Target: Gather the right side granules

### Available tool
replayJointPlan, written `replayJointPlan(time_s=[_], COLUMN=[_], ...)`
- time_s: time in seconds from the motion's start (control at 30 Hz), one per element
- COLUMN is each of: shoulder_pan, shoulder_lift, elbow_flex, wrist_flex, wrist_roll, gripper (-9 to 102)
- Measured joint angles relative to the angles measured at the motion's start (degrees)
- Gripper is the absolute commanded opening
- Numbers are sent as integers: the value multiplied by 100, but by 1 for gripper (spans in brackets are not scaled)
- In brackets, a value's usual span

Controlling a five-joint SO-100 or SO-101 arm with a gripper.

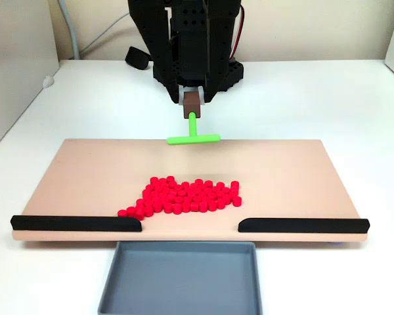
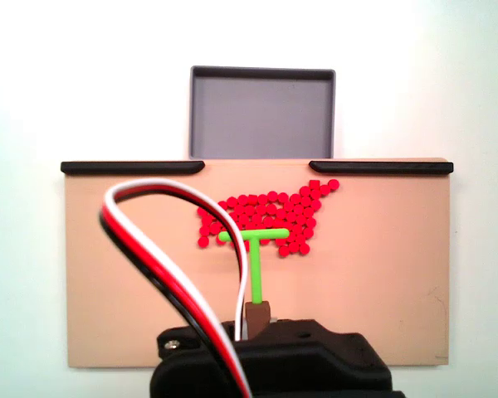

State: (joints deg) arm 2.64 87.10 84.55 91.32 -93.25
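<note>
Black arm's pincer (image 1: 192, 98) points down at the far edge of the flat tan rectangular board (image 1: 85, 170), clamped on the brown block end of the bright green T-shaped plastic pusher (image 1: 193, 134). In a fixed view from the front, the pusher's stem hangs down and its crossbar sits level w/ the board's far edge, well apart from the beads. In a fixed view from behind the arm, the crossbar (image 2: 253, 236) lines up over the near edge of the bead patch; can't tell from that angle if it touches them or is above.

Tiny bright red cylindrical granules (image 1: 187, 195) lie in one loose patch approx. mid-board, a single layer, most touching each other. In the front fixed view the patch trails down-left, w/ a few beads just beside the inner end of the left black rail (image 1: 77, 223). In the rear fixed view that same tail (image 2: 319, 189) shows at upper right, near the rail gap.

Two black strip rails (image 1: 302, 225) line the board's front edge, w/ a gap between them. Shallow grey rectangular tray (image 1: 111, 282) sits on the white worktop (image 1: 354, 98) just beyond that gap, touching or nearly touching the board edge.

Red, white and black cable loop (image 2: 162, 257) arcs across the rear view's foreground, over the board's left half.
</note>
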Motion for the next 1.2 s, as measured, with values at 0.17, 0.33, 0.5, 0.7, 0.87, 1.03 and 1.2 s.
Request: replayJointPlan(time_s=[0.17, 0.33, 0.5, 0.7, 0.87, 1.03, 1.2], shoulder_pan=[-114, -123, -123, -9, -9, -18, -18], shoulder_lift=[26, 220, 299, 352, 352, 352, 352], elbow_flex=[0, 0, 0, 0, 0, 0, 0], wrist_flex=[-18, 26, 88, 114, 62, 53, 53], wrist_roll=[519, 299, 185, 272, 264, 255, 255], gripper=[0, 0, 0, 0, 0, 0, 0])
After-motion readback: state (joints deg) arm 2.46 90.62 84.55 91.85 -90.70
